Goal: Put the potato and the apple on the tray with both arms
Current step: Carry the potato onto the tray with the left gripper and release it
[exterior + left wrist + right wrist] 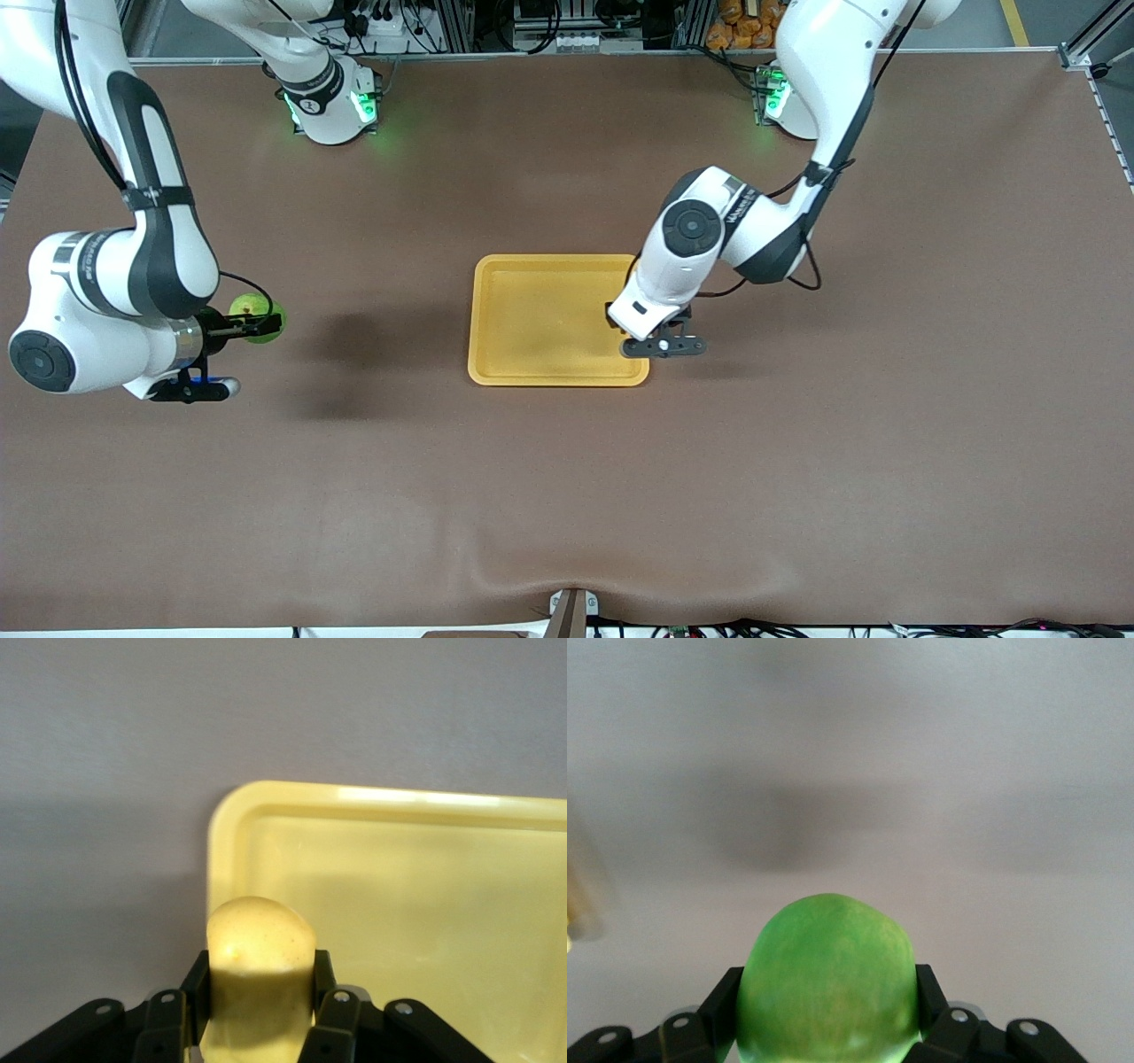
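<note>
Your table [567,496] was covered by one brown mat, matte and plain, with a slight ripple at the edge nearest the front camera. Along the top of the front view ran an aluminium frame with cables and two green-lit arm bases.

The tray [532,323] lay flat near the middle of the table, yellow-orange, its floor bare in the front view.

Your left gripper [640,335] hung over the tray's edge toward the left arm's end of the table. Its fingers [197,979] were pinched on the potato [259,970]; in the left wrist view the pale yellow lump sat clamped between both pads, with a rounded tray corner [232,815] below it. In the front view the potato was hidden under the wrist.

Your right gripper [252,326] was over bare mat toward the right arm's end of the table, well apart from the tray. Its fingers [725,1001] were closed against both sides of the green apple [257,318], also seen in the right wrist view [828,979]. A soft dark shadow lay on the mat between the apple and the tray.
</note>
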